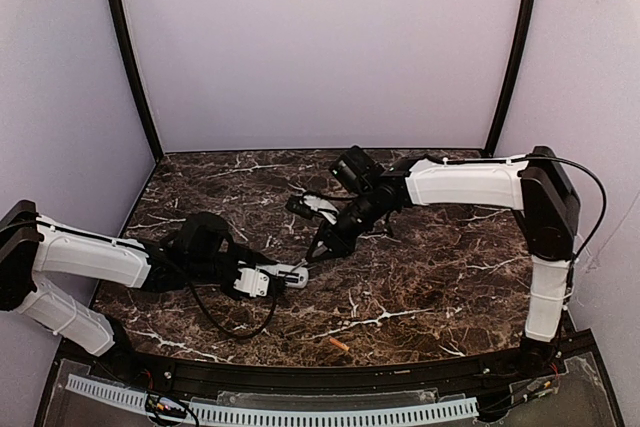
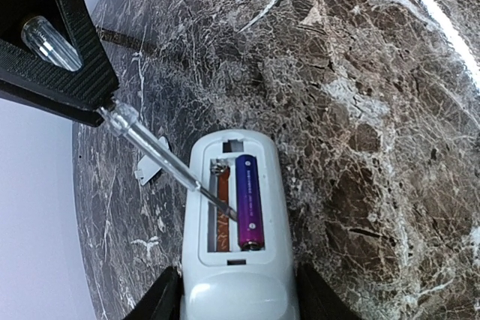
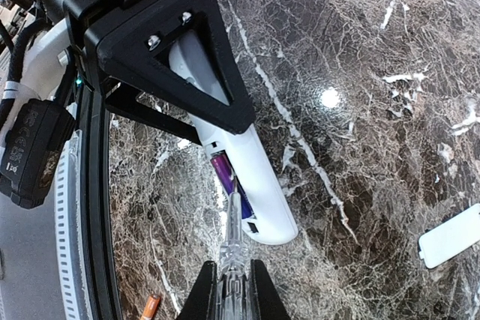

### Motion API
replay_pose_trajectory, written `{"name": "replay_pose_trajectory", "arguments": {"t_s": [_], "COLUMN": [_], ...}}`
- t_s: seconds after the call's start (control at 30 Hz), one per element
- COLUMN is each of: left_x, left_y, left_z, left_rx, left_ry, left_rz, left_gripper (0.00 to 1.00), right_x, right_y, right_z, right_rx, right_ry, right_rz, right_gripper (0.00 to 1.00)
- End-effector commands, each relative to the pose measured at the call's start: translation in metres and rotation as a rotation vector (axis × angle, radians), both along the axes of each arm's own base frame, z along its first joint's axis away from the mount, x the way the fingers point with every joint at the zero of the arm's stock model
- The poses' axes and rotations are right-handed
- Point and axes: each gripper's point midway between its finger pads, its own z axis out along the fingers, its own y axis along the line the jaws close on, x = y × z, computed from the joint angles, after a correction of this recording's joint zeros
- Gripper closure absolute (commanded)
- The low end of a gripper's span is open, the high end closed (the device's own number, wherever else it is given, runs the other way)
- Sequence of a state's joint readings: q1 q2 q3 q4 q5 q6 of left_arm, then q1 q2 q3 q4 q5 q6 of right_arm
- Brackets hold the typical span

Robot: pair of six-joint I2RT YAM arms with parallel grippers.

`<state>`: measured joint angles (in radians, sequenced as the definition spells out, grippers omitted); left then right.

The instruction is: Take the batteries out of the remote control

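Note:
The white remote control (image 2: 236, 275) is clamped at its end by my left gripper (image 2: 236, 303), back side up, with its battery bay open. A purple battery (image 2: 249, 201) lies in the right slot; the left slot is empty. My right gripper (image 3: 232, 294) is shut on a clear-handled screwdriver (image 3: 234, 252), whose metal tip touches the purple battery's (image 3: 223, 171) side. An orange battery (image 1: 338, 345) lies loose on the table near the front edge. In the top view the grippers meet at the remote (image 1: 290, 272), left (image 1: 272, 278) and right (image 1: 328, 243).
The small flat white cover piece (image 3: 450, 236) lies on the dark marble table (image 1: 430, 277) beyond the remote; it shows only in the wrist views. Purple walls enclose the table on three sides. A cable track (image 1: 300, 412) runs along the near edge.

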<state>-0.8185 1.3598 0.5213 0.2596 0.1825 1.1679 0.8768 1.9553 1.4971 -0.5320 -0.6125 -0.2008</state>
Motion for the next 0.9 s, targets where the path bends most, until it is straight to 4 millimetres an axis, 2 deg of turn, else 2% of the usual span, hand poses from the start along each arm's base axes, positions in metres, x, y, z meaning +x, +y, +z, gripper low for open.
{"name": "replay_pose_trajectory", "arguments": {"t_s": [0.0, 0.23, 0.43, 0.87], "left_x": [0.001, 0.01, 0.016, 0.019], "left_y": [-0.01, -0.007, -0.004, -0.004], "left_z": [0.016, 0.022, 0.024, 0.027], "left_rx": [-0.047, -0.051, -0.044, -0.054], "left_ry": [-0.031, -0.105, -0.148, -0.168], "left_rz": [-0.026, 0.002, 0.019, 0.03], "left_gripper": [1.0, 1.0, 1.0, 1.0], "right_x": [0.001, 0.002, 0.008, 0.013], "right_y": [0.005, 0.013, 0.021, 0.022], "right_z": [-0.014, -0.019, -0.016, -0.02], "right_rx": [-0.021, -0.046, -0.042, -0.061], "right_ry": [0.024, 0.108, 0.133, 0.129], "right_rz": [0.012, 0.001, -0.022, -0.047], "right_gripper": [1.0, 1.0, 1.0, 1.0]}}
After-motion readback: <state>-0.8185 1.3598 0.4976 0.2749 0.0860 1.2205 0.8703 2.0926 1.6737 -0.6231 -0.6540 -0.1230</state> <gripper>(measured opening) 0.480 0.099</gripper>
